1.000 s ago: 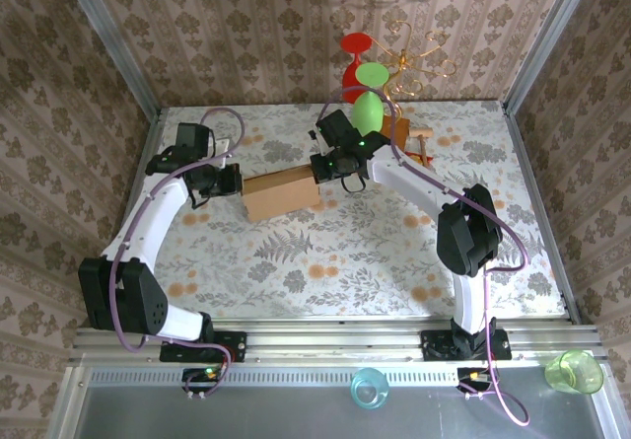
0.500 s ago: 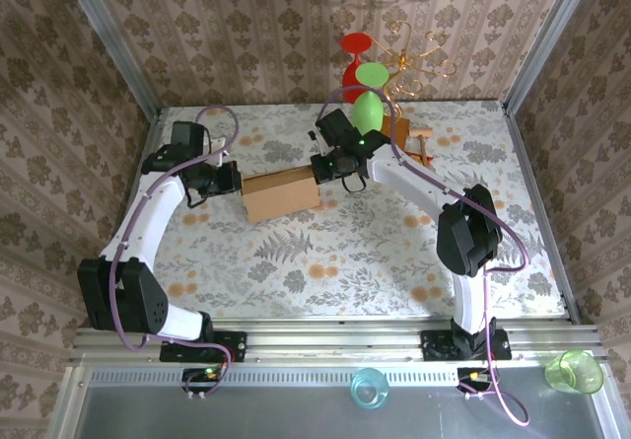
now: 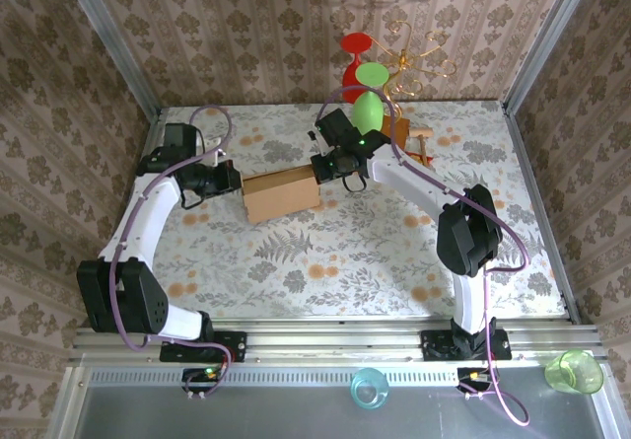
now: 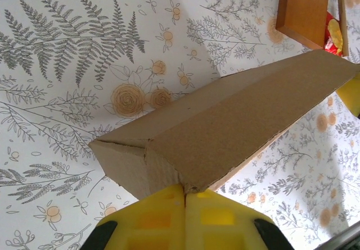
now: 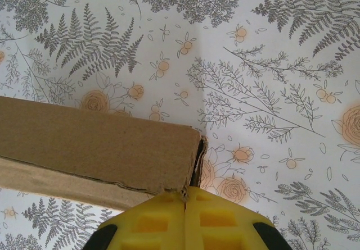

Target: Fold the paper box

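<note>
**One box, two clamped end effectors, clutter at the far edge**

There is one paper box (image 3: 281, 192), a long light-brown cardboard form lying just left of centre in the top view and slanting up to the right. Two arms reach in. The left end effector (image 3: 237, 178) meets the box's left end and the right end effector (image 3: 317, 170) its right end. In the left wrist view the yellow fingers (image 4: 152, 222) are pressed together on the box's near corner. In the right wrist view the fingers (image 5: 219, 219) are likewise clenched on a torn cardboard edge.

Above centre in the top view stand one red goblet (image 3: 355, 44) and one green goblet (image 3: 368, 111) by one gold wire stand (image 3: 414, 49). One smaller orange-brown box (image 3: 398, 126) lies just right of the right arm's wrist, apart from the paper box. Along the bottom edge sit one blue cup (image 3: 369, 388) and one green cup (image 3: 574, 371), below a metal rail (image 3: 335, 335).

The bench (image 3: 345, 252) has a white cover printed with grey ferns and orange flowers. Walls (image 3: 256, 25) of beige damask paper close in three sides.
</note>
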